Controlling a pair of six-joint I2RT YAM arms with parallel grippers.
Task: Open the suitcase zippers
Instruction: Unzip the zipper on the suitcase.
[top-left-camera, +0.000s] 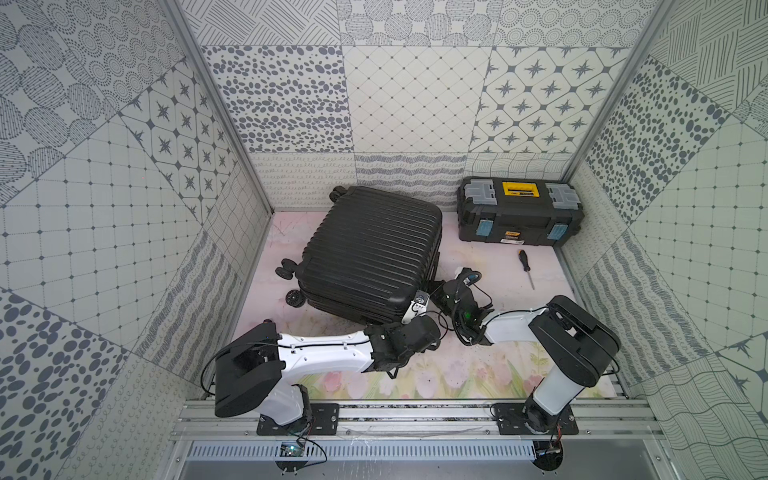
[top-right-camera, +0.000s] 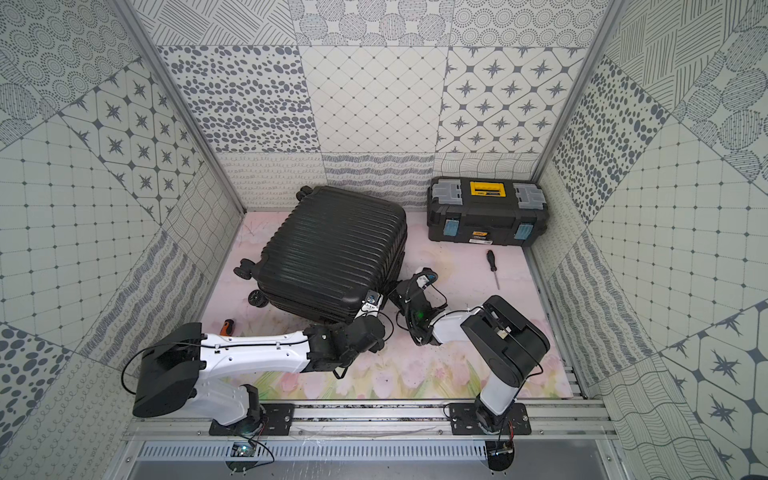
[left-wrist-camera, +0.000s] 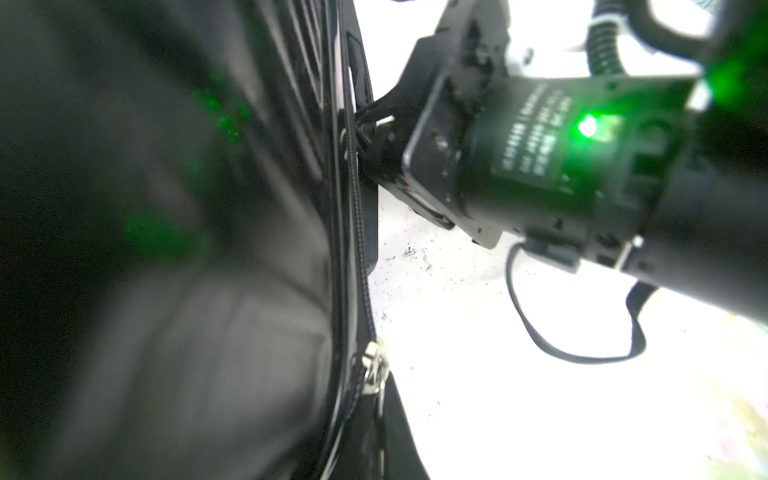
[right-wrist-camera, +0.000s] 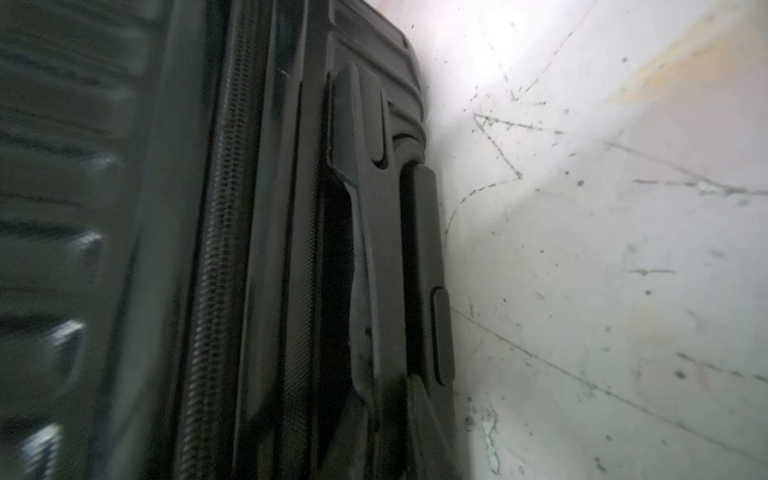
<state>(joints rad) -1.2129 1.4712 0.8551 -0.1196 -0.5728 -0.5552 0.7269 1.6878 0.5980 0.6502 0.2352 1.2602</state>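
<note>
Centre-left on floral mat (top-left-camera: 457, 374): suitcase (top-left-camera: 374, 245) lies flat, shells together, wheels toward left wall. Zippers (left-wrist-camera: 360, 232) run zipped along right-side seam; metal pull (left-wrist-camera: 374, 370) hangs near front corner. Left gripper (top-left-camera: 415, 312) clenched at that corner, grasp unclear. Right gripper (left-wrist-camera: 370, 137) tips against seam farther back; possibly pinching track, cannot tell. Toolbox (top-left-camera: 519, 212), screwdriver (top-left-camera: 525, 268) well apart, right rear.

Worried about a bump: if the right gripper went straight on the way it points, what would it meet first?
The suitcase: the right gripper sits at its side seam by the zippers, seemingly touching.
</note>
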